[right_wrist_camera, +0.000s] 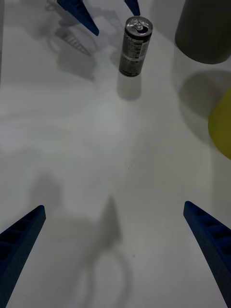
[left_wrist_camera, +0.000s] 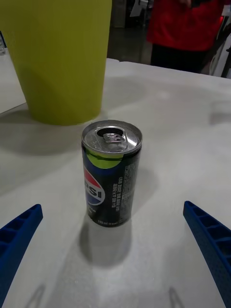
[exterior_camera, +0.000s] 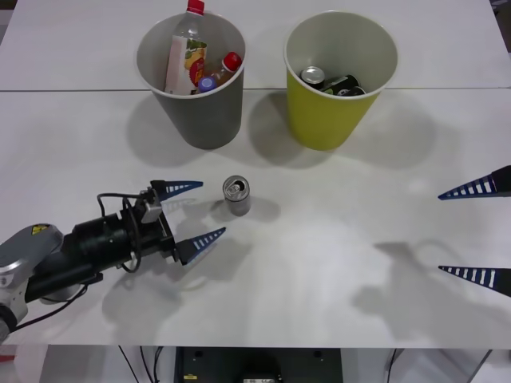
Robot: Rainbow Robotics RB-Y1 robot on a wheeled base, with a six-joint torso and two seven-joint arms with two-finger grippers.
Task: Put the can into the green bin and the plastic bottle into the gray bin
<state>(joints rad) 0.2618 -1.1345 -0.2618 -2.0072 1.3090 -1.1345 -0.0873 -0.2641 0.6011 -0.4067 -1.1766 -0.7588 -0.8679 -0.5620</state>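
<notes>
The can point(exterior_camera: 237, 196) stands upright in the middle of the white table, dark with a round red-white-blue logo point(left_wrist_camera: 111, 181) and a silver opened top point(right_wrist_camera: 135, 46). My left gripper point(exterior_camera: 190, 216) is open just to the can's left, fingers pointing at it, not touching. The green bin point(exterior_camera: 335, 80) stands at the back right with cans inside; the gray bin point(exterior_camera: 196, 76) stands at the back left and holds plastic bottles point(exterior_camera: 185, 56). My right gripper point(exterior_camera: 477, 232) is open at the right edge, well away from the can.
The green bin's wall point(left_wrist_camera: 60, 57) rises behind the can. The gray bin's base point(right_wrist_camera: 204, 31) and a sliver of the green bin point(right_wrist_camera: 222, 127) are to the right of the can in the right wrist view. Bare white table point(exterior_camera: 335, 263) lies between the grippers.
</notes>
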